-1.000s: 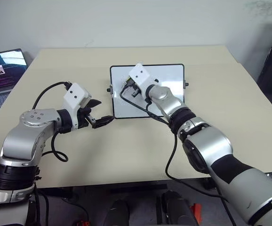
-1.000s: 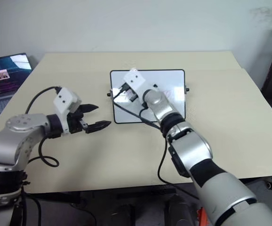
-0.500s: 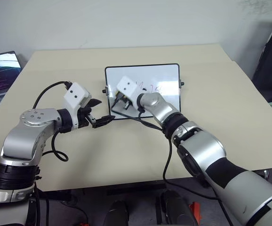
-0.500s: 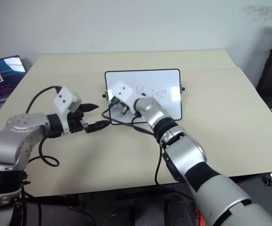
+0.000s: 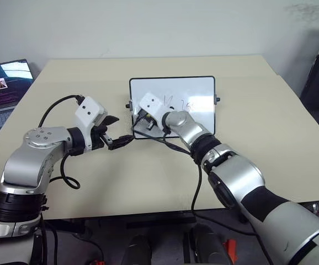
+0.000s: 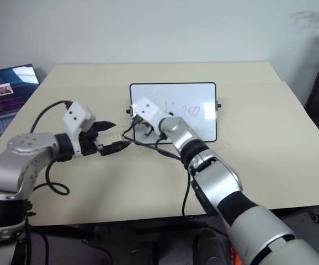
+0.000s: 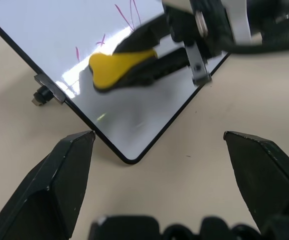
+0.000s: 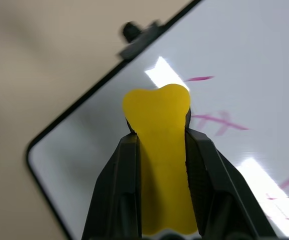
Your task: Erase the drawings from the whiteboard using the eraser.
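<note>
Fig.: R gripper (image 8: 157,145) pinches the eraser (image 8: 158,150) betw. both fingers, yellow block projecting past the tips; its long axis runs along the fingers. Held low over the near-left part of the whiteboard (image 5: 201,88), which lies flat on the table (image 5: 148,176), centre, just ahead of both arms. Whether the eraser's underside touches the glossy surface cannot be told; judged at or just above it.

Key relation: the drawings (image 5: 179,103) sit in a row across the board's middle, to the robot's right of and slightly beyond the eraser tip. In the R wrist view reddish strokes (image 8: 217,120) lie just beside the block, on the side away from the frame corner. Row's long axis approx. parallels the board's long edge, so the next stroke likely calls for a sweep rightward along it, eraser pressed flat.

L gripper (image 5: 117,132) hovers spread wide, empty, just off the board's near-left corner (image 7: 129,159); no contact w/ frame. R arm is the nearer to the marks and the working one.

Marks unerased: pinkish-red strokes are on the board.
</note>
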You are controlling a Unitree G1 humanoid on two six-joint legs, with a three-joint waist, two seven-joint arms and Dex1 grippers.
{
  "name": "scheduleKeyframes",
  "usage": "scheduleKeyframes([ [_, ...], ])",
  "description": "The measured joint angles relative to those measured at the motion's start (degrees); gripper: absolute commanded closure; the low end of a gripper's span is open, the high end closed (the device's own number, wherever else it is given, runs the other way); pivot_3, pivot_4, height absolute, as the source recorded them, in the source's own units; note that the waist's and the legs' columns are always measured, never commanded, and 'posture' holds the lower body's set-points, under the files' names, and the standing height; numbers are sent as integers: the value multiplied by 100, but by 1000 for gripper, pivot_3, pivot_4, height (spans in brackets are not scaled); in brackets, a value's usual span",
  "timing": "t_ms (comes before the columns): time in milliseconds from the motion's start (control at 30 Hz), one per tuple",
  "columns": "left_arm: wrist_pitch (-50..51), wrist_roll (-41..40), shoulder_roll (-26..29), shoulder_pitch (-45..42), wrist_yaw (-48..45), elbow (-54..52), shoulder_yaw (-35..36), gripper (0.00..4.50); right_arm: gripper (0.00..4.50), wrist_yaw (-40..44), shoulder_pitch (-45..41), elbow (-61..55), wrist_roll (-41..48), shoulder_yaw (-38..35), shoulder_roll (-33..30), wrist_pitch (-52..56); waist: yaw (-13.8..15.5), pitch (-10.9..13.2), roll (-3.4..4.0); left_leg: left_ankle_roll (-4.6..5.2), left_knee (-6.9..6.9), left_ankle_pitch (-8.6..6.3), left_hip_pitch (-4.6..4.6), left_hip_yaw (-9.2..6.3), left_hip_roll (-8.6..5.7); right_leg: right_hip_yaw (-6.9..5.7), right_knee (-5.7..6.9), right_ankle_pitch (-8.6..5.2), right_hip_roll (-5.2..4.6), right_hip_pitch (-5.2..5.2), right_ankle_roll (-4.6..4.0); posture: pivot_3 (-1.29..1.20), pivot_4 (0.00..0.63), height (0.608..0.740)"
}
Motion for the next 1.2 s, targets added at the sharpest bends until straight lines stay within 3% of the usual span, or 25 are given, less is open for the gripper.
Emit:
scheduleKeyframes([
  [433, -10, 26, 0, -78, -99, 126, -49, 0, 3630, -140, -97, -3, 115, -109, -191, 19, -2, 0, 0, 0, -10, 0, -1, 1, 1, 0, -8, 0, 0, -2, 3, 0, 150, 740],
  [833, -9, 29, 0, -78, -99, 126, -49, 0, 3645, 883, 258, -248, -371, 638, -38, 22, -104, -4, -6, 0, -12, 0, 16, 10, 10, 2, -1, -5, 5, 3, -6, 0, 150, 740],
  [1200, -13, 80, 0, -79, -110, 128, -49, 0, 3653, -77, 146, -92, -183, 260, -113, 20, -5, -4, -8, 17, -7, 11, 8, 10, 11, 2, -8, -16, 6, 4, -32, 0, 150, 740],
])
